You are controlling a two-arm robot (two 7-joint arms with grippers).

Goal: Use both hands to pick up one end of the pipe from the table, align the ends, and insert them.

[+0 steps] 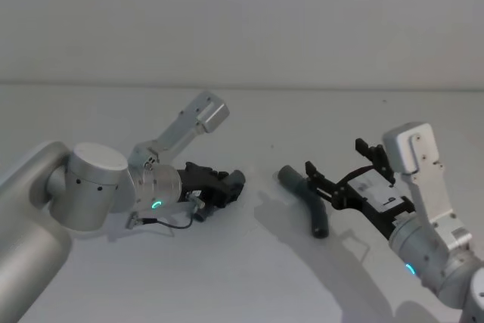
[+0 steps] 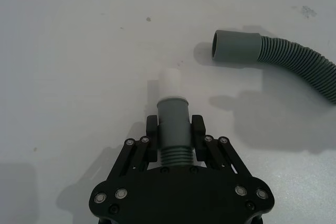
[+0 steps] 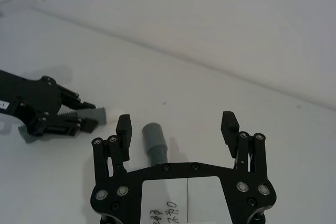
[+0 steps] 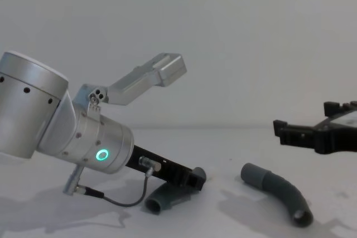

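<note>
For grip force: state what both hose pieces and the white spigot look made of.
Held hose piece, in left tool: likely flexible plastic or rubber, matte grey, ribbed. Free hose piece: same look, smooth cuff. White spigot: probably hard plastic, smooth.

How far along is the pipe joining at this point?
Done: the left gripper is shut on the first hose piece, behind its white spigot, low over the table. In hand: the right gripper, open, hangs above the second hose piece, which lies ungripped. Left: gripping it, lining up spigot with grey sleeve, and pushing them together.
</note>
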